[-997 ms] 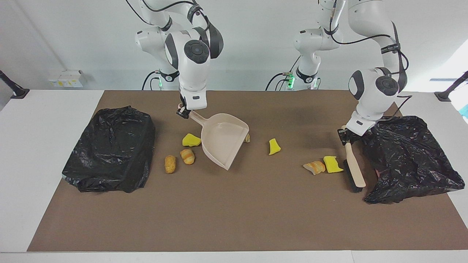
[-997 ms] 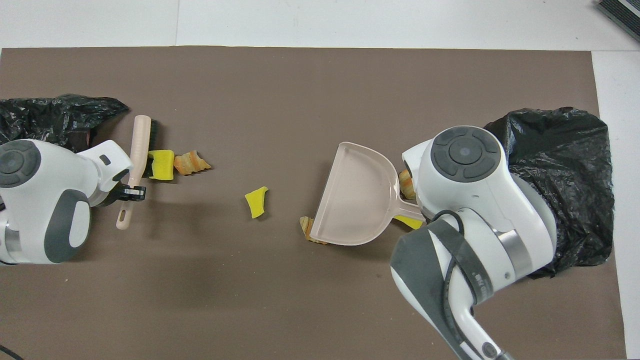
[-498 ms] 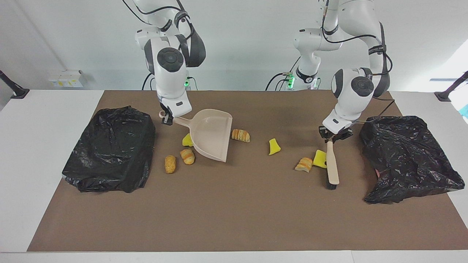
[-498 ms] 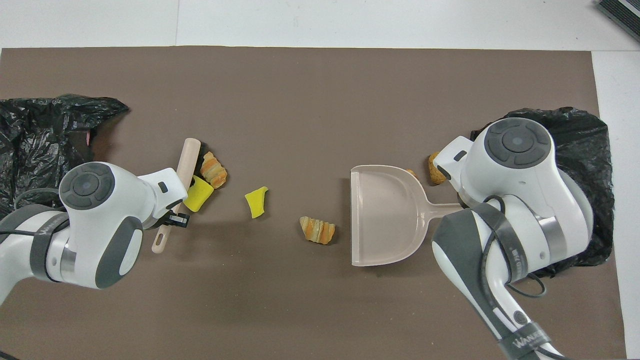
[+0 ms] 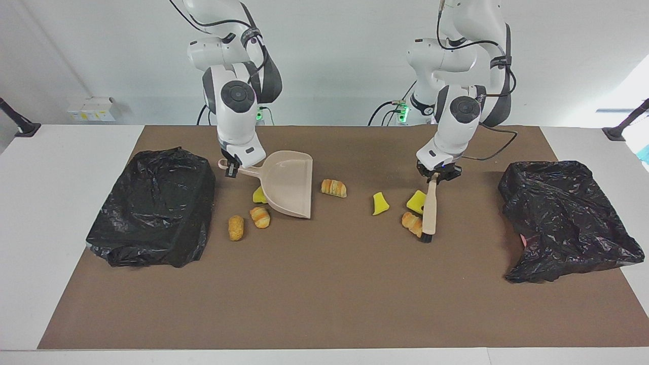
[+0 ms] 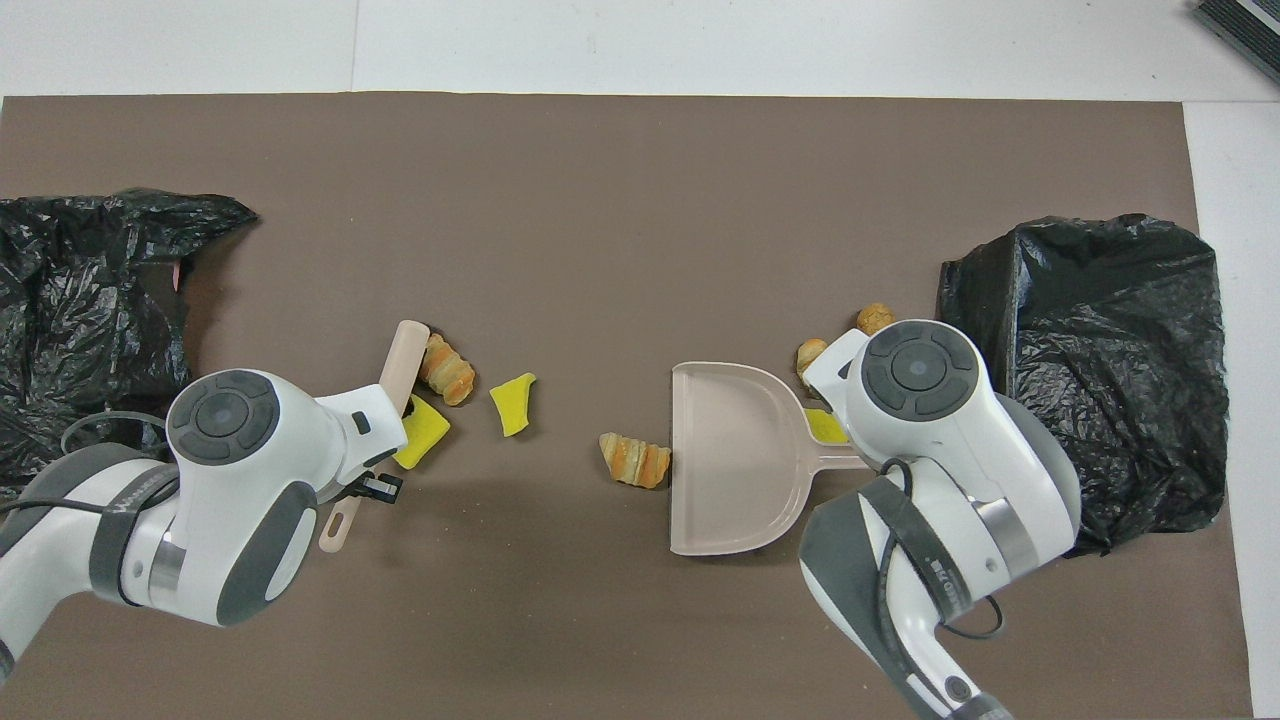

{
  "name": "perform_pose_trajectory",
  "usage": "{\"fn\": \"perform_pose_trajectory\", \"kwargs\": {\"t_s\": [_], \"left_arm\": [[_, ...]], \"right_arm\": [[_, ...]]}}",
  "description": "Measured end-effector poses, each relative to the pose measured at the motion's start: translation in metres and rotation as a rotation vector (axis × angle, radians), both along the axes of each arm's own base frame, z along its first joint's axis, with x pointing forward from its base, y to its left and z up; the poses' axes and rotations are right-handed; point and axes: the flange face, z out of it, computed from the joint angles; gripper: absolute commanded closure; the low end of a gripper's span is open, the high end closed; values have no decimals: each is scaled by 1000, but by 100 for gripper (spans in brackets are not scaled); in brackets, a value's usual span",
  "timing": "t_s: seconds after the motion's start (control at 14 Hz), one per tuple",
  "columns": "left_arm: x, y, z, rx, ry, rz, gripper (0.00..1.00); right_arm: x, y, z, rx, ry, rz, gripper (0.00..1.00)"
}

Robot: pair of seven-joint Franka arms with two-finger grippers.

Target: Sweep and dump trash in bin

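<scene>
Left end effector point(image 5: 437, 177): clamped on brush point(image 5: 429, 213) handle, bristles against pastry scrap point(image 5: 411, 223).
Right end effector point(image 5: 231, 169): clamped on dustpan point(image 5: 288, 183) handle, croissant piece point(image 5: 333, 187) beside its mouth.

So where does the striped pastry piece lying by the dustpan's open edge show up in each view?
Facing view: the striped pastry piece lies near the middle of the picture, just past the dustpan mouth.
Overhead view: it lies near the picture's middle, touching the dustpan's open edge.
Shared landmark: the dustpan, held by the right gripper.
</scene>
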Motion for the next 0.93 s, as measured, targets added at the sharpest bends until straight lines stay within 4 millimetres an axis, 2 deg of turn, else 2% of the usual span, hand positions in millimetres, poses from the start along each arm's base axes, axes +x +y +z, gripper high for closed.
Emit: {"fn": "perform_pose_trajectory", "kwargs": {"t_s": [0.14,0.43,0.64,0.93], "left_arm": [[-7,-15,0,7,4,-10,100],[-21,-46,0,-5,9,11,100],[-41,-84,3,-53,31,75,100],[-63,-122,5,-103,63,133,100]], "right_arm": [[-2,6,-5,3,-21,-17,100],[-11,35,-13,-2,-58,-65,100],[-19,53,-13,8,-74,-101,100],[-27,70,-14,33,-70,-120,100]]}}
